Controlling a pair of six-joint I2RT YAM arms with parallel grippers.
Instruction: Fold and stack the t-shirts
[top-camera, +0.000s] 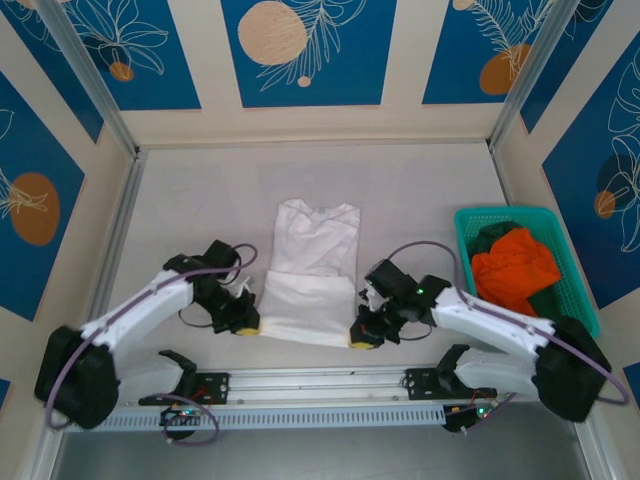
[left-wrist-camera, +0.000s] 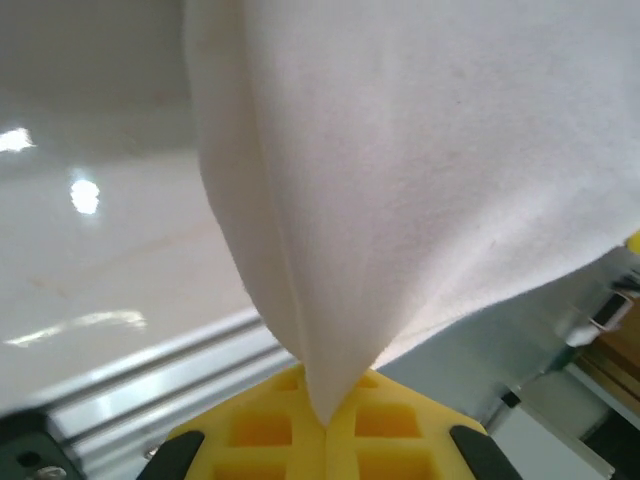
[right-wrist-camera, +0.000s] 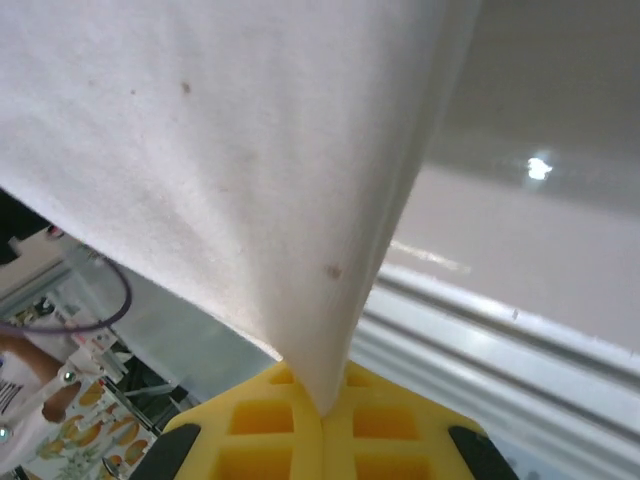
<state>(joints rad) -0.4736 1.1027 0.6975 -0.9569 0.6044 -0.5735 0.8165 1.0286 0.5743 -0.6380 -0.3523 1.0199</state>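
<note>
The white t-shirt (top-camera: 312, 255) lies mid-table (top-camera: 190, 210), its long axis running near to far and its collar pointing away from the arms. The left tool (top-camera: 246, 326) and right tool (top-camera: 362, 338) each pinch a near hem corner, probably to carry that edge toward the collar. The orange t-shirt (top-camera: 515, 268) and dark green t-shirt (top-camera: 494, 236) sit in the teal basket (top-camera: 505, 212).

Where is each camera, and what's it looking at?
Top external: above and behind, looking down at the table, white t-shirt, left arm, right arm.
Left wrist: on the left arm, facing the left gripper pinching the shirt.
Right wrist: on the right arm, facing the right gripper pinching it.
Shared: all show the white t-shirt.
</note>
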